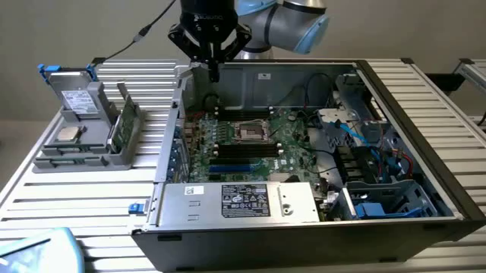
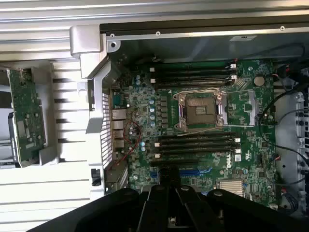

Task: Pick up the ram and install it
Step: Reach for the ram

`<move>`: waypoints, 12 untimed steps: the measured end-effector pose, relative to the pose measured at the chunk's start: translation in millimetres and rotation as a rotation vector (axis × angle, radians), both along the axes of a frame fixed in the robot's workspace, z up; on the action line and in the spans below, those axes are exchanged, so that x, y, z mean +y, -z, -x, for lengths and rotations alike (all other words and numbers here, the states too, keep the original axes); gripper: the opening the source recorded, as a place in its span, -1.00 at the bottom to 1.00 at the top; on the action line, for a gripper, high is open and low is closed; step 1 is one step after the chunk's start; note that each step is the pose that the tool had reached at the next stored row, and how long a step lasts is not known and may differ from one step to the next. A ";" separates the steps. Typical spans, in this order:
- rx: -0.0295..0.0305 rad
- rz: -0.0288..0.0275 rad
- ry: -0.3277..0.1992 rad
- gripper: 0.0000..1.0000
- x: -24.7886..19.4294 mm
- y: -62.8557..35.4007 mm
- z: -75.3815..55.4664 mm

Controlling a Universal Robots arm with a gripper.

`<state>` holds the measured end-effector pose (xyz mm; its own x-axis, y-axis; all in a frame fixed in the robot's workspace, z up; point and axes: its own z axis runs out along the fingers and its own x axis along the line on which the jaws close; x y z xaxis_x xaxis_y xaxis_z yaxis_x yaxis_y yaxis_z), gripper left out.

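The case (image 1: 304,74) is dull grey sheet metal, the table (image 1: 76,199) ribbed bare metal (faintly shiny); the holder (image 1: 72,158) looks matt grey plastic, the motherboard (image 2: 140,106) glossy green laminate.

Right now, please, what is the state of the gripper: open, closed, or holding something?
Gripper: closed, nothing seen in its grip, above the open computer case.

Slatted table (image 1: 68,199) carries an open computer case (image 1: 304,242) and a grey, probably plastic rack (image 1: 76,156).
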<state>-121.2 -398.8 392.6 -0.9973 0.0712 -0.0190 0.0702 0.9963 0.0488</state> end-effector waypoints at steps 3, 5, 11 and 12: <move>0.0000 0.0001 0.000 -0.79 0.0 0.0 0.0; 0.0000 0.0000 0.000 -0.79 0.0 0.0 0.0; 0.0007 0.0001 0.000 -0.79 0.8 0.0 3.9; 0.0019 0.0003 0.000 -0.79 1.6 -0.1 7.9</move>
<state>-129.1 -397.2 392.7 -0.9973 0.0712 -0.0171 0.0703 0.9964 0.0484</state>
